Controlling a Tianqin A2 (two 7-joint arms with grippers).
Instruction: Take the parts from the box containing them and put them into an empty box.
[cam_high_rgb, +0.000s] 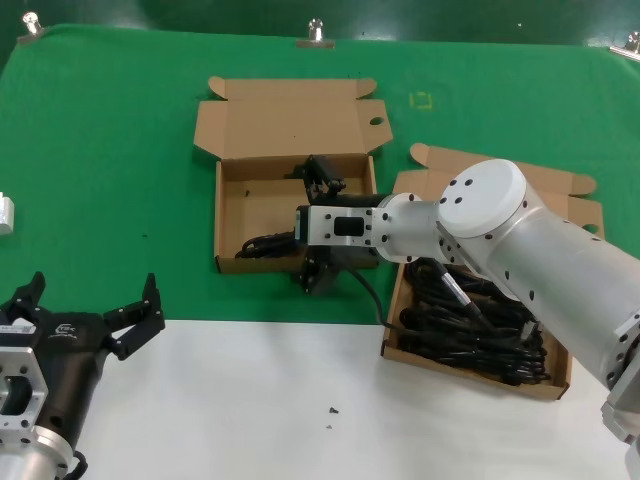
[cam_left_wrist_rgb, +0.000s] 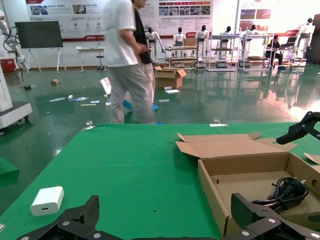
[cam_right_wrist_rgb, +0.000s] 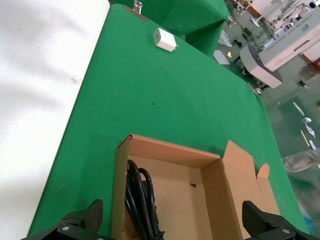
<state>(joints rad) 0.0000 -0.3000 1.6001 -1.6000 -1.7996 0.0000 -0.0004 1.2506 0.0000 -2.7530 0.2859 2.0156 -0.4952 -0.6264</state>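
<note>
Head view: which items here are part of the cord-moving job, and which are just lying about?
Job:
- full box of coiled cords
- receiving box, one cord already inside
- right tool, open over it
- left tool, open, parked

Lying about:
- white adapter on the green cloth
- table-edge clips

1. Exhibition or demo hall, not a home.
2. Left wrist view: glossy green floor (cam_left_wrist_rgb: 210, 100), wall posters (cam_left_wrist_rgb: 185, 7), humanoid robots (cam_left_wrist_rgb: 202, 35) in a row on stands.
3. Monitor (cam_left_wrist_rgb: 39, 34) on stand, person (cam_left_wrist_rgb: 127, 60) walking past, green-clothed table (cam_high_rgb: 110, 150).
</note>
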